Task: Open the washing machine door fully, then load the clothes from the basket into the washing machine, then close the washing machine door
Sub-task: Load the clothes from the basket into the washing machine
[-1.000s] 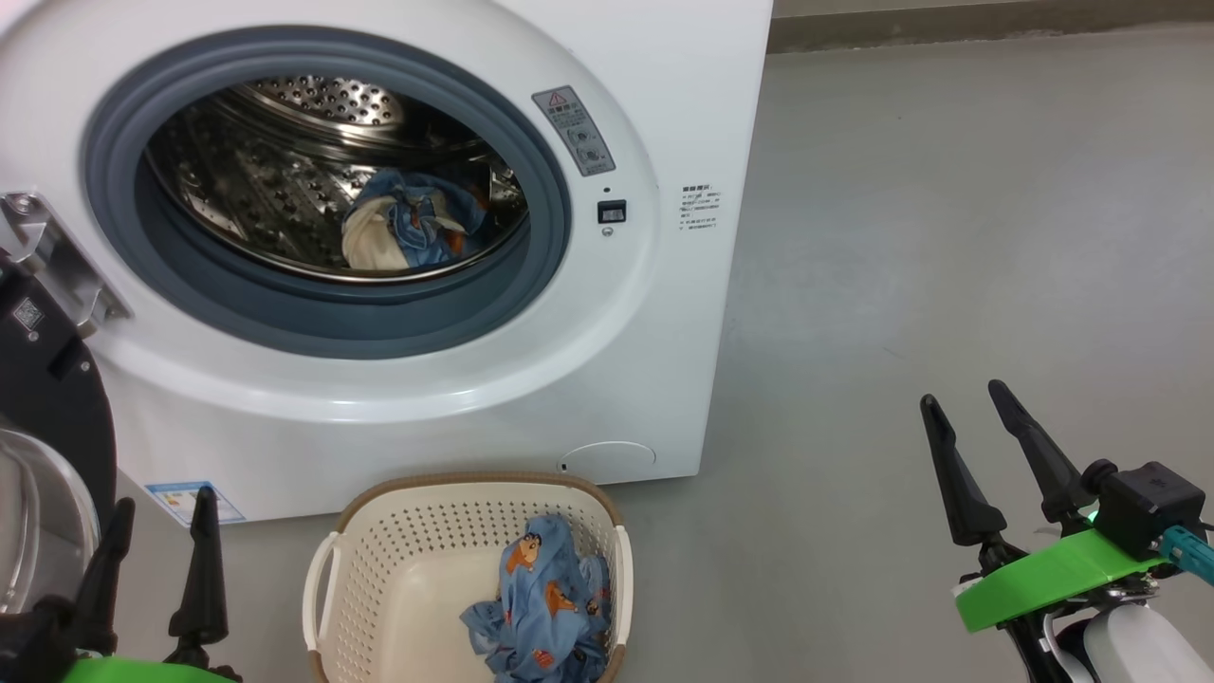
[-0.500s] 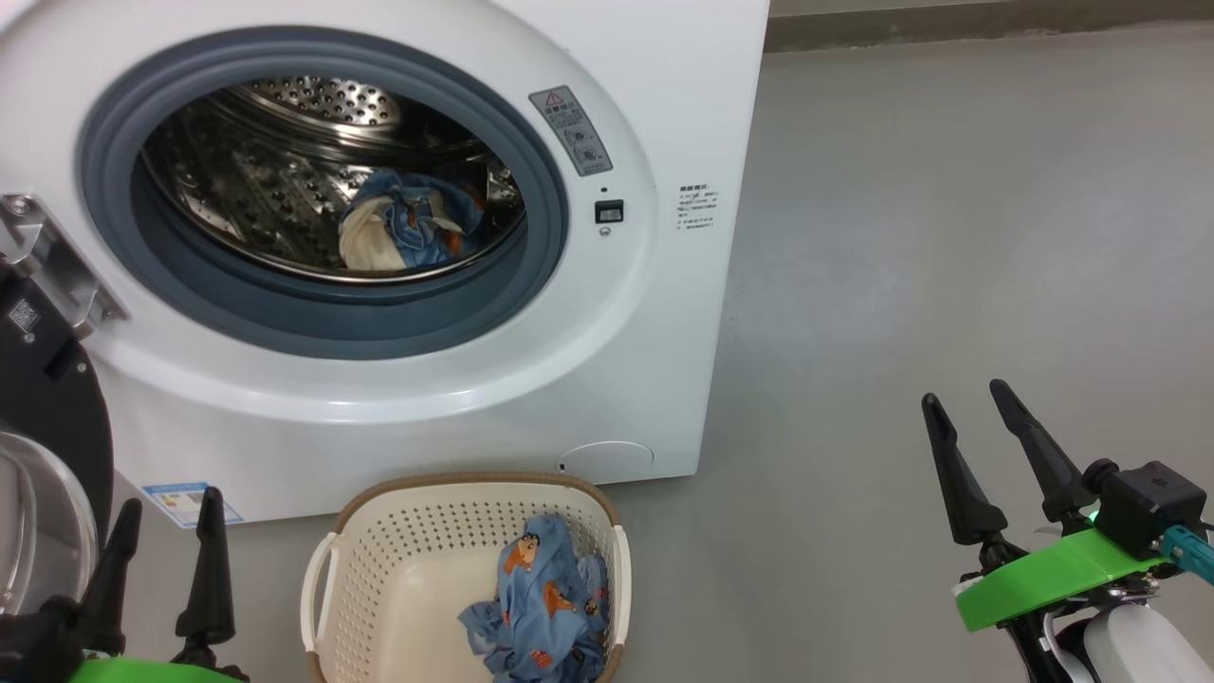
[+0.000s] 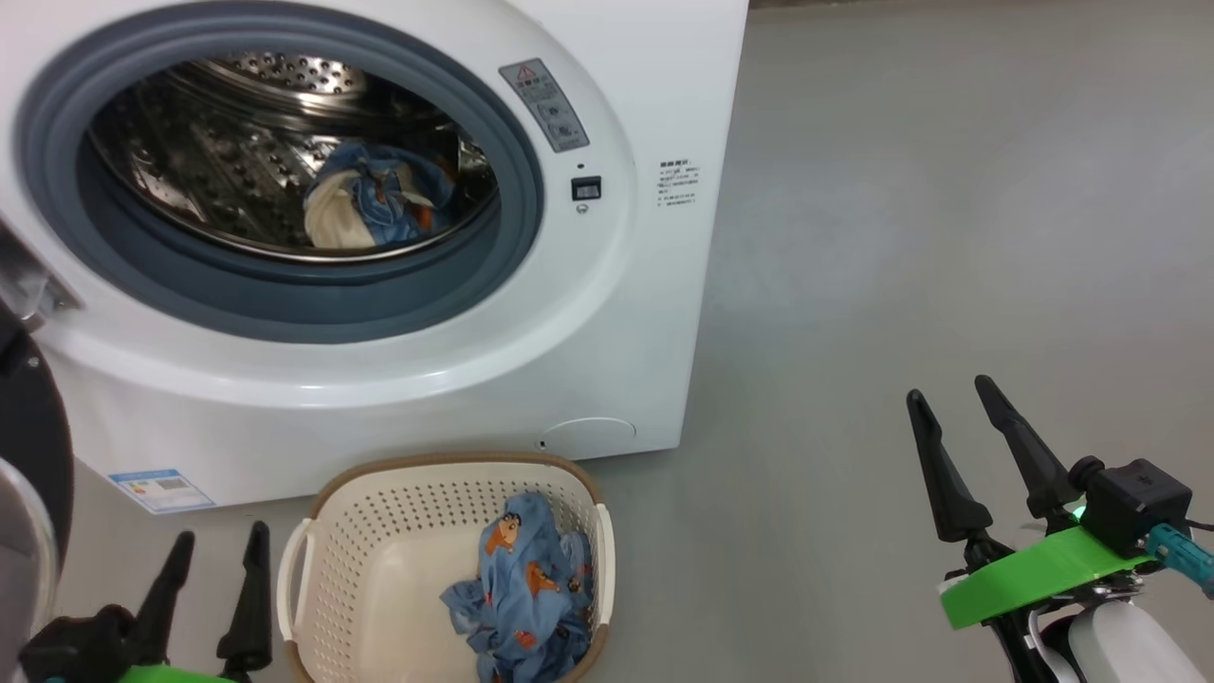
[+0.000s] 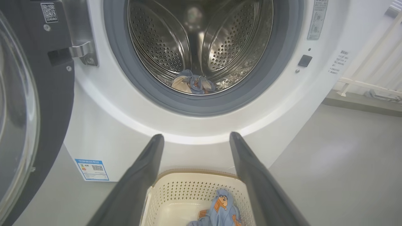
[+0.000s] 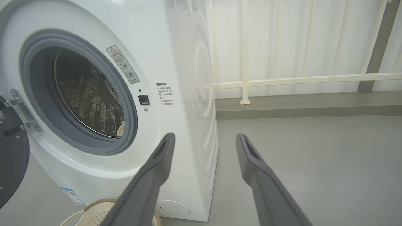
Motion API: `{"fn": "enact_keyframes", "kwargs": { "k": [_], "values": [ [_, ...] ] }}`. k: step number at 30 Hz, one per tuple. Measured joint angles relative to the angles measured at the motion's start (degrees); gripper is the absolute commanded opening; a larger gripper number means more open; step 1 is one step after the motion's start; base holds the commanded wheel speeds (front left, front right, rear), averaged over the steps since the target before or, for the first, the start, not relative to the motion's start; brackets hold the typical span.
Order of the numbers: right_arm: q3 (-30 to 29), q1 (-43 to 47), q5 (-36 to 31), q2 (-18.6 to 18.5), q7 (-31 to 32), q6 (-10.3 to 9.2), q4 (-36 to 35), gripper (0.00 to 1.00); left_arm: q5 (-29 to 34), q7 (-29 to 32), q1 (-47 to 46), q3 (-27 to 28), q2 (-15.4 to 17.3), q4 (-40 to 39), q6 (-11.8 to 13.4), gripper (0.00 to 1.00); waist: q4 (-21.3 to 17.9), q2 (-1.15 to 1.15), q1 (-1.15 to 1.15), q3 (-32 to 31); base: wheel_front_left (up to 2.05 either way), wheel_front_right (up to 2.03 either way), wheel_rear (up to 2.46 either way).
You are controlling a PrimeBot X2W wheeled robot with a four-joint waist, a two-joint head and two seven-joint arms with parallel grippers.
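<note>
The white washing machine (image 3: 626, 313) stands with its door (image 3: 33, 455) swung out at the far left, black rim and glass bowl partly in view. In the steel drum lies a bundle of light blue and cream clothes (image 3: 370, 204). On the floor before the machine sits the cream basket (image 3: 379, 541), with one blue printed garment (image 3: 526, 598) in its right half. My left gripper (image 3: 220, 531) is open and empty, just left of the basket. The left wrist view has the left gripper (image 4: 196, 135) above the basket (image 4: 176, 194). Far right over bare floor, my right gripper (image 3: 948, 387) is open and empty.
Grey floor (image 3: 948, 190) stretches to the right of the machine. A white railing (image 5: 282, 78) on a low kerb runs behind it. The open door (image 4: 47, 110) takes up the space at my left. A blue label (image 3: 156, 489) marks the machine's lower left corner.
The head camera has shifted, sliding the scene up and left. My left gripper has come lower and rightward, closer to the basket's left handle. Both grippers stay open.
</note>
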Motion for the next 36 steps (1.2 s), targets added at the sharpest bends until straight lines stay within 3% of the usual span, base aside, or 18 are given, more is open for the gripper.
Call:
{"fn": "enact_keyframes", "kwargs": {
  "k": [14,29,36],
  "values": [
    [-0.88,-2.63,-3.23,3.7,0.0,0.0,-1.99,1.0,-7.55,2.53,-9.25,-11.88,4.57,11.66,0.0,1.0,-3.66,0.0,0.01,7.3,0.0,0.0,0.0],
    [-2.08,-4.79,-6.42,7.61,-0.01,0.0,-5.33,1.0,-14.52,3.04,-19.53,-24.29,9.2,17.5,0.0,1.0,-7.36,0.0,0.0,16.24,0.0,0.0,0.0],
    [-2.5,-5.09,-7.87,9.48,-0.01,0.0,-7.08,1.0,-18.42,6.35,-24.88,-31.79,11.2,21.08,0.0,1.0,-9.17,0.0,0.01,22.37,0.0,0.0,0.0]
  ]
}}
